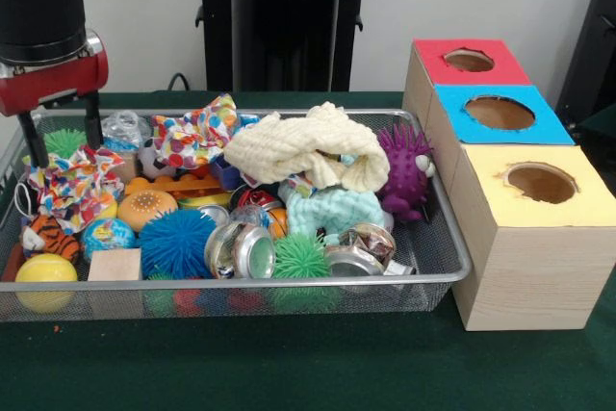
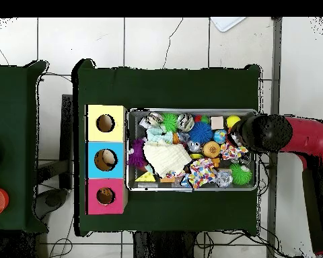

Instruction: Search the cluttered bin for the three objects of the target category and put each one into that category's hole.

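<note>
The wire mesh bin (image 1: 438,238) is full of toys and also shows in the overhead view (image 2: 191,111). My gripper (image 1: 64,137) hangs open and empty over the bin's left end, its fingers (image 1: 93,122) just above a polka-dot cloth (image 1: 72,185). The orange black-striped tiger (image 1: 48,238) lies below that cloth, near the left wall. A red-and-black round object lies partly buried behind an orange ball. The duckling is hidden. The red-surround hole (image 1: 469,60) is the farthest on the wooden boxes; it also shows in the overhead view (image 2: 105,195).
A cream cloth (image 1: 308,146), a second polka-dot cloth (image 1: 197,132), a purple spiky hedgehog (image 1: 404,170), blue (image 1: 176,243) and green (image 1: 300,257) spiky balls, tins and a yellow ball (image 1: 45,271) fill the bin. The blue hole (image 1: 499,113) and yellow hole (image 1: 541,183) stand nearer.
</note>
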You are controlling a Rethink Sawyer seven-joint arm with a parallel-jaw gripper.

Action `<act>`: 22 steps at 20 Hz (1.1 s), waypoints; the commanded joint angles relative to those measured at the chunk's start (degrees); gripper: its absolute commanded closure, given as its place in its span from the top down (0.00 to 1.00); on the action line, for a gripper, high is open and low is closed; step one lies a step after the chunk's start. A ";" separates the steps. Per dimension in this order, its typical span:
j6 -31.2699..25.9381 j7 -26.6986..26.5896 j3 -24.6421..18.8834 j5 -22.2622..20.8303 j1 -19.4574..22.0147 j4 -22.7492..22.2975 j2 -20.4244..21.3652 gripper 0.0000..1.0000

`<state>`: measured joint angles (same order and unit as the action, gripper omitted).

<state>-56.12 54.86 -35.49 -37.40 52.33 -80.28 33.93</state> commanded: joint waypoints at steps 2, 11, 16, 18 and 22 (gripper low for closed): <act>1.88 -17.39 -5.34 -1.57 1.54 7.78 -7.22 1.00; 0.43 -22.80 -5.61 -4.47 2.41 14.40 -13.96 1.00; -0.12 -23.62 -5.80 -3.87 2.48 15.62 -17.95 1.00; -0.76 -23.82 -5.46 -3.78 2.29 15.90 -19.01 1.00; -0.34 -23.34 -4.60 -4.34 1.54 16.98 -20.43 1.00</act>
<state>-56.12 49.44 -38.92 -38.29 54.71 -66.17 18.78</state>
